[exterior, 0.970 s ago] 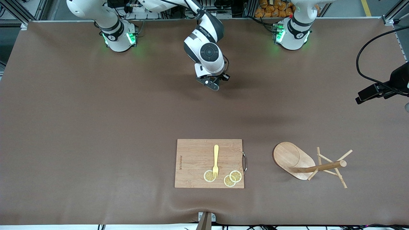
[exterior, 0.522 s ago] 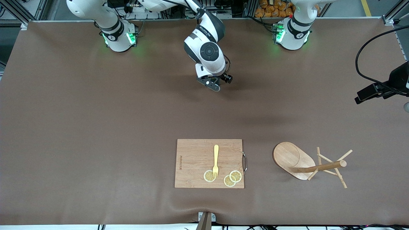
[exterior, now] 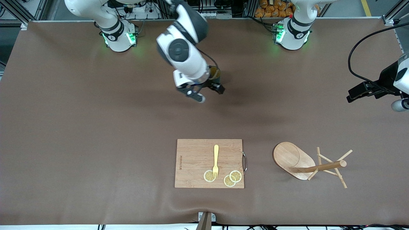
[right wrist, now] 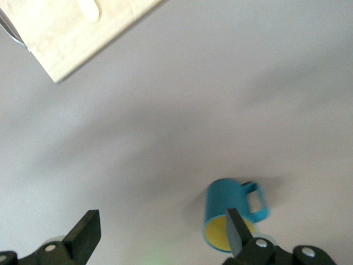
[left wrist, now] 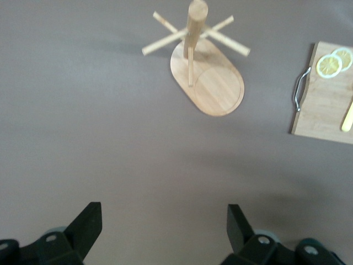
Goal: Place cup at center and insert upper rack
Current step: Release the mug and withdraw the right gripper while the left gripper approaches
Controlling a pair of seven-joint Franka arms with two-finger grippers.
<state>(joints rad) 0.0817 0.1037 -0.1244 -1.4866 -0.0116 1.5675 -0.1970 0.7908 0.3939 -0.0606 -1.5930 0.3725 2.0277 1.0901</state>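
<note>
The teal cup (exterior: 216, 72) with a yellowish inside stands upright on the brown table, midway between the arms' ends and farther from the camera than the cutting board. My right gripper (exterior: 207, 92) hangs open just above and beside it, holding nothing. In the right wrist view the cup (right wrist: 229, 205) shows next to one finger of the open right gripper (right wrist: 162, 221). The upper rack (exterior: 306, 163), a wooden mug tree, stands upright toward the left arm's end. My left gripper (exterior: 364, 91) waits open over that end; its wrist view shows the rack (left wrist: 207, 77) past the gripper (left wrist: 164, 215).
A wooden cutting board (exterior: 195, 159) lies near the front edge, carrying a yellow fork (exterior: 216, 158) and lemon slices (exterior: 232, 178). Its metal handle (exterior: 244, 162) faces the rack. A black cable (exterior: 354, 60) loops above the left arm's end of the table.
The right gripper has opened and lifted, partly uncovering the cup that now stands alone. The left hand has drifted slightly.
</note>
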